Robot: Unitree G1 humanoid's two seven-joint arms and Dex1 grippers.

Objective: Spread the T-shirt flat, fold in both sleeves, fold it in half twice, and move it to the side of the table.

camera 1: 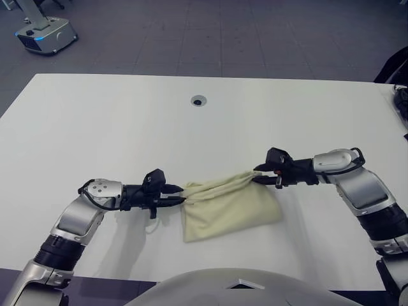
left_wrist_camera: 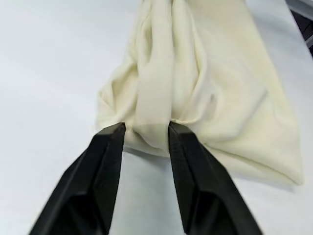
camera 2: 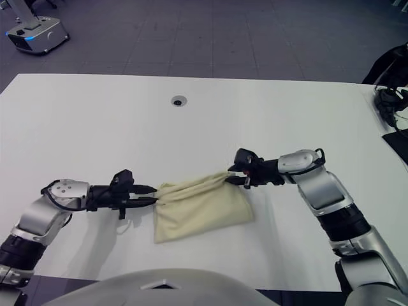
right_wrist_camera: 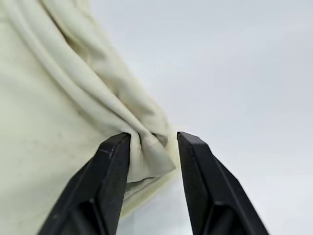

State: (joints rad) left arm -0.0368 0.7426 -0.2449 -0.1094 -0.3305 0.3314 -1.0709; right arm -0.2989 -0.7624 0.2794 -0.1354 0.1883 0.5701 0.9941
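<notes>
Here the folded shirt [camera 1: 229,207] lies on the bench [camera 1: 127,127] near its near edge, its far edge drawn taut between the left end effector [camera 1: 180,194], grasping its left corner, and the right end effector [camera 1: 258,176], grasping its right corner.

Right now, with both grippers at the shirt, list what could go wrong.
1. The right gripper meets only a small bunched corner of the T-shirt; that corner may slip out under a pull.
2. The left gripper pinches a gathered ridge of cloth, so layers could shift and spoil the fold.
3. The T-shirt's lower part lies on the table; dragging it sideways might crease or unfold it.
</notes>
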